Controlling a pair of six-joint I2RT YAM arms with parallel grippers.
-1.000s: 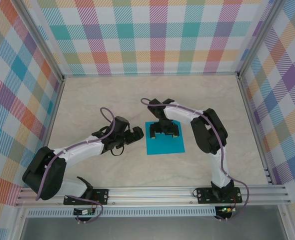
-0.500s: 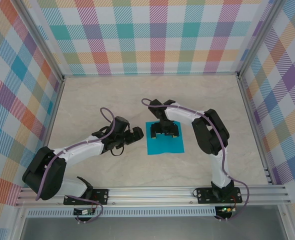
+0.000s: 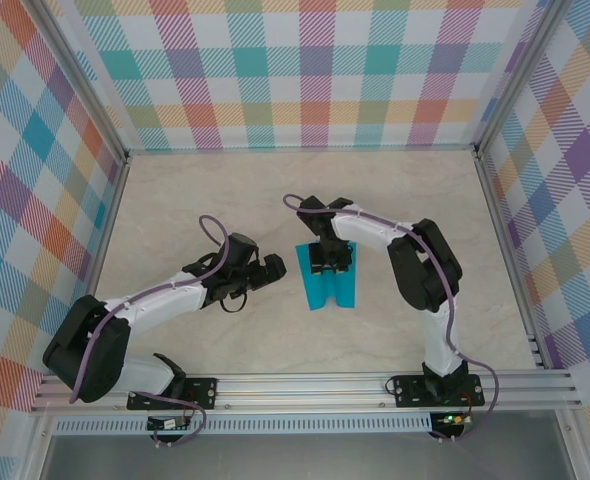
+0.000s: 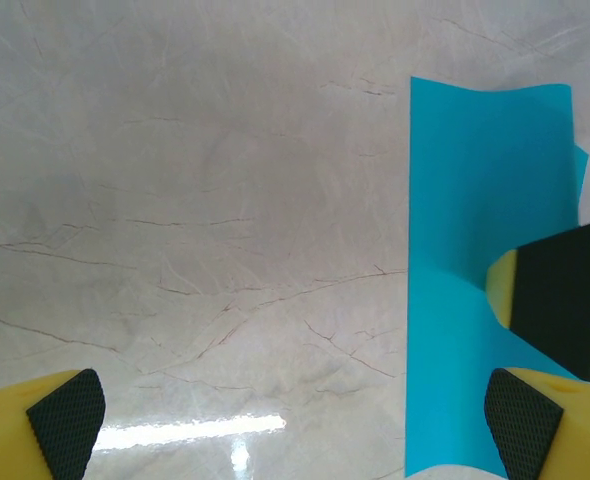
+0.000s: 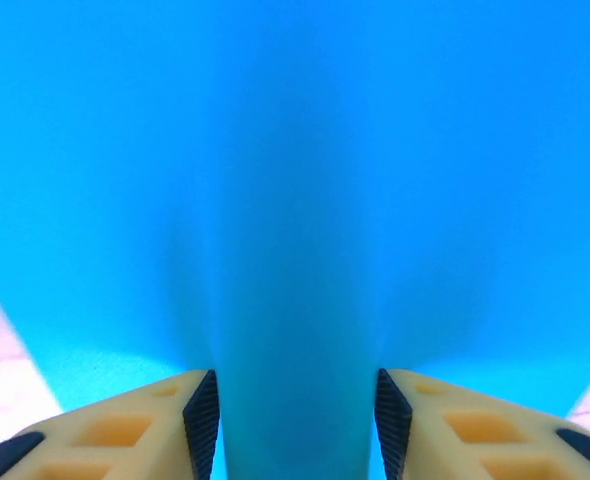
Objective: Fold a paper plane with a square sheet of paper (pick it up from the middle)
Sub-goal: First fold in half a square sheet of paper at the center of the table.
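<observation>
The top external camera looks down over the whole worktop (image 3: pixel 175 210) from its 6 o'clock edge. Both wrist cameras hang close above it, sharing the square sheet of paper (image 3: pixel 325 295), the right one nearest.

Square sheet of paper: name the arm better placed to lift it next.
Right: the right pincer pinches the middle of the square sheet of paper into a ridge; the left pincer stands open beside it.
</observation>
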